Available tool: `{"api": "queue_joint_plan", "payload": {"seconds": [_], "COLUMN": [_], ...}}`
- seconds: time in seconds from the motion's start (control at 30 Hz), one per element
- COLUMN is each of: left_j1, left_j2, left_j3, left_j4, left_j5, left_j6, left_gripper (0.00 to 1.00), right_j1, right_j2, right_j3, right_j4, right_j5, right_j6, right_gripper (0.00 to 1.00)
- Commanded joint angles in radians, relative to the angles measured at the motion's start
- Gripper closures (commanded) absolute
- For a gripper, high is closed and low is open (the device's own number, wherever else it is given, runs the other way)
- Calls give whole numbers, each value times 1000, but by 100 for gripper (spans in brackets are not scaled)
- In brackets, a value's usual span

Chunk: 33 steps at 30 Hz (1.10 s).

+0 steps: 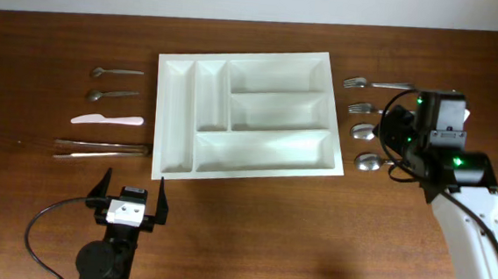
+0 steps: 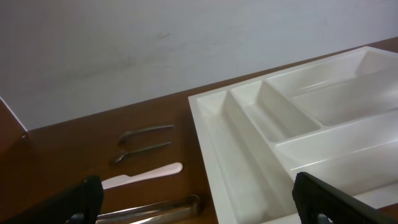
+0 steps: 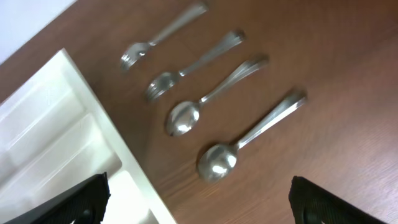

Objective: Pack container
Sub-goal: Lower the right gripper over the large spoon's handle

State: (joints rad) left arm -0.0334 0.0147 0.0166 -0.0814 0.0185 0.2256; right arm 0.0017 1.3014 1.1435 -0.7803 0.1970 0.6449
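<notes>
A dark brown wooden surface with fine grain running crosswise fills most of the overhead and right wrist views. Along its far edge stands a plain pale wall, off-white to light grey, meeting the wood in a straight line. In the left wrist view, faint scuffs and thin streaks mark the wall. The light is soft and even, casting short, weak shadows and a dull sheen on the wood.

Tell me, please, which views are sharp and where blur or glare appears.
Overhead: sharp, evenly lit, soft sheen on the container. Left wrist: slightly soft, the left claw's fingers dark and unfocused. Right wrist: blurred overall, glare on the lowest spoon.
</notes>
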Motion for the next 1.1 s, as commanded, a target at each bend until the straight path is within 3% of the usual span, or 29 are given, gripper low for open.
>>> {"api": "queue_joint_plan", "payload": {"seconds": [0.0,0.37,0.57,0.8,1.07], "left_j1": [-3,-3,-3,-3,-3], "left_j2": [-9,-9,-8,-9,-9], "left_j3": [-8,-8,-8,-8,-8], "left_j4": [2,2,2,2,2], "left_j5": [-6,-6,-6,-6,-6], "left_j6": [15,15,15,15,15], "left_gripper": [1,1,1,1,1], "right_j1": [-16,-111,-116,-115,-116], "right_j2": [92,256,262,325,424], "right_j3": [18,18,18,18,18], "right_j4": [-50,-146,-136,-124,-54], "right_j5": [28,-35,-82,-167,-164], "right_j6": [310,414,475,663,700], "right_gripper": [7,6,7,10,9]}}
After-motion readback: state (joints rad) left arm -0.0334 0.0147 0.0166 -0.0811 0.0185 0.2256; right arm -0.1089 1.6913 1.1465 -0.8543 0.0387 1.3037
